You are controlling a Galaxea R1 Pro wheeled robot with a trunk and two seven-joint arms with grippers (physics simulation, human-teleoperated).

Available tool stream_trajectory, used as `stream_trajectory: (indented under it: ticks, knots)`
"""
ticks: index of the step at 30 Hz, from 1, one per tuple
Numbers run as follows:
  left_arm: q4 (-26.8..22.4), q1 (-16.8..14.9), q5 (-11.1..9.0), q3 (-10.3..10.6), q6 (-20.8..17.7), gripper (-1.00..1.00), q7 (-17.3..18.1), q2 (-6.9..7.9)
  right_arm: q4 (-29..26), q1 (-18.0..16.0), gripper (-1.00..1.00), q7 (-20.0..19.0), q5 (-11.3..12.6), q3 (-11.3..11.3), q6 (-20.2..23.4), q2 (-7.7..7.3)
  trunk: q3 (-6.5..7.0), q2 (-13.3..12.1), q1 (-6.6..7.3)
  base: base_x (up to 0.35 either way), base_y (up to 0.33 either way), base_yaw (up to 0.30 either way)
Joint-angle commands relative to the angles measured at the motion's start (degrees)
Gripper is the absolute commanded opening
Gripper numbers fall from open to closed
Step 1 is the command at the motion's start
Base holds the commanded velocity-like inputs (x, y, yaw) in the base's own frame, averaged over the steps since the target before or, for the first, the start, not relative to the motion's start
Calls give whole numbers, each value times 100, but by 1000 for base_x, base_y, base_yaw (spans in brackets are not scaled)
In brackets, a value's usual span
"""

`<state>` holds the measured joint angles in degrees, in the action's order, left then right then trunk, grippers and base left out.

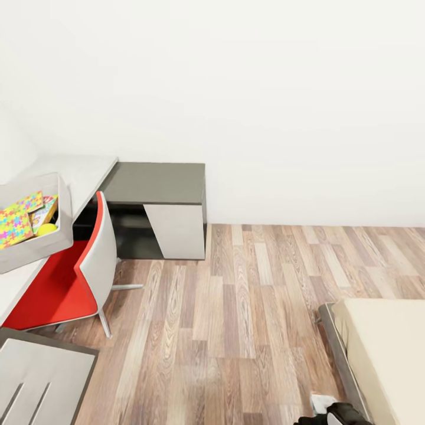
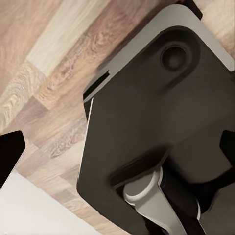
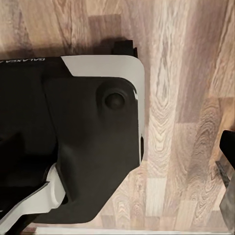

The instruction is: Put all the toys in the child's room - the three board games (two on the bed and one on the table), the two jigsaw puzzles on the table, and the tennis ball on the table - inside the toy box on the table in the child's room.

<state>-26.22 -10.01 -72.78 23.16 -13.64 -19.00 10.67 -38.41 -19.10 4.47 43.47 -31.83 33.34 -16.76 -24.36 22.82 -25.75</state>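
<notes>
**Toy box partly filled; robot stood mid-room between desk and bed**

The head camera looked down across a white-walled room with a wood-plank floor [image 1: 248, 307]. At the left edge stood the table [image 1: 82, 168], its pale top running toward the wall, with a lower dark grey side cabinet [image 1: 156, 183] beside it. A red chair [image 1: 65, 283] was pulled up close to the desk.

The toy box [image 1: 56, 239], light grey with thin straight walls, sat on the table at the far left of the view. Inside it lay a jigsaw puzzle [image 1: 15, 224] with its many-coloured interlocking pattern facing up. Next to the puzzle, a small part of another flat printed item was visible, too cut off to name. The tennis ball [image 1: 46, 228], yellow-green, rested in the box against its near wall.

At the lower right, a corner of the bed [image 1: 383, 348] showed its beige mattress and grey frame. No game box was visible on that corner.

Judging from this, the ball and at least one puzzle were already put away. Whether the second puzzle and any board game were in the box could not be told. The board games on the bed probably remained to be fetched.

Both wrist cameras pointed down at the robot's own dark base [image 2: 161, 127] and the floor. Dark finger parts showed only at the picture edges, so I cannot tell whether either gripper was open or closed. Nothing was seen held.
</notes>
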Motion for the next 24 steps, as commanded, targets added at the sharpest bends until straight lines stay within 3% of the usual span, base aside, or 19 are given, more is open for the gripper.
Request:
stream_trajectory:
  ticks: [1, 6, 11, 15, 24]
  knots:
    - [54, -2, -32, 43, 0, 100, -43, -2, 55, 21, 100, 45, 51, -38, 4, 28, 1, 10, -4, 0, 0, 0]
    - [492, 1, -12, 75, 24, 100, -40, -43, 470, 221, 100, 39, -31, -47, -31, 255, 47, 10, -4, 0, 0, -8]
    - [1047, 74, -17, 87, 33, 100, -37, -75, 791, 470, 100, 27, -304, -50, -207, 406, 93, 10, -4, 0, 0, -43]
    - [1414, 256, -30, 90, 32, 100, -35, -85, 902, 555, 100, 17, -454, -48, -301, 442, 130, 10, -4, 0, 0, -58]
    - [1653, 682, -28, 92, 35, 100, -34, -90, 1020, 831, 100, 4, -550, -44, -439, 453, 214, 10, -4, 0, 0, -70]
